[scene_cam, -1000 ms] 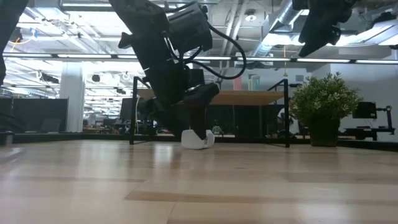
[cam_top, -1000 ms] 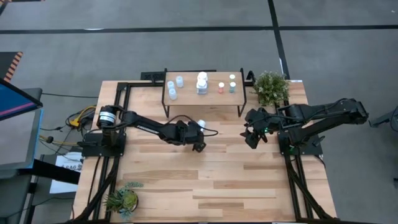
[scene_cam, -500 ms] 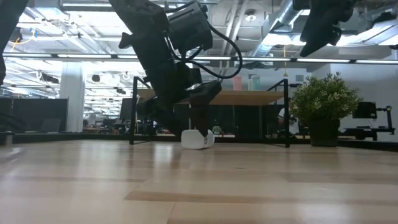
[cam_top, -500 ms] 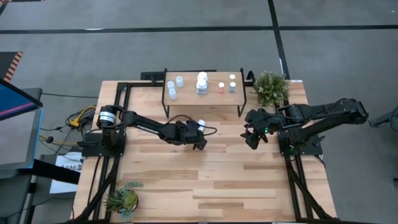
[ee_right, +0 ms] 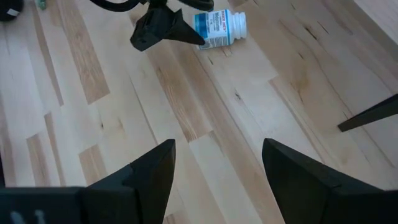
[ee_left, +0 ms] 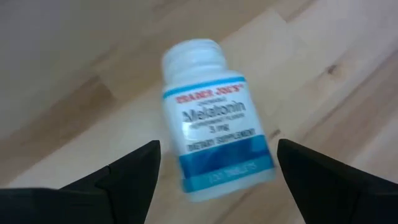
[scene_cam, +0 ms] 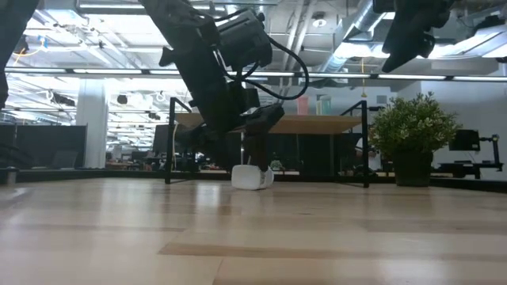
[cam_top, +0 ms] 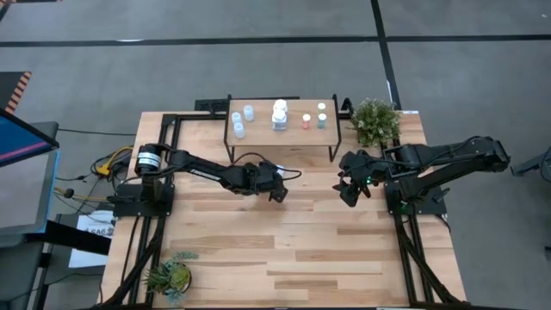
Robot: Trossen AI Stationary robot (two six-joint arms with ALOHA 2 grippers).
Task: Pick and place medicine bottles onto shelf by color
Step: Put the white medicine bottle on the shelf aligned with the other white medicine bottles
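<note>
White with a blue label, one bottle [ee_left: 211,118] lies on its side on the table [cam_top: 327,250], just in front of the shelf [cam_top: 258,127], so it cannot be taken from above like an upright one. That seems why the left gripper [cam_top: 277,191] comes in low, fingers spread wide to either side of it, holding nothing yet. Other bottles [cam_top: 279,114] already stand sorted on the shelf. Right gripper [cam_top: 349,191] waits to the right, open and empty
</note>
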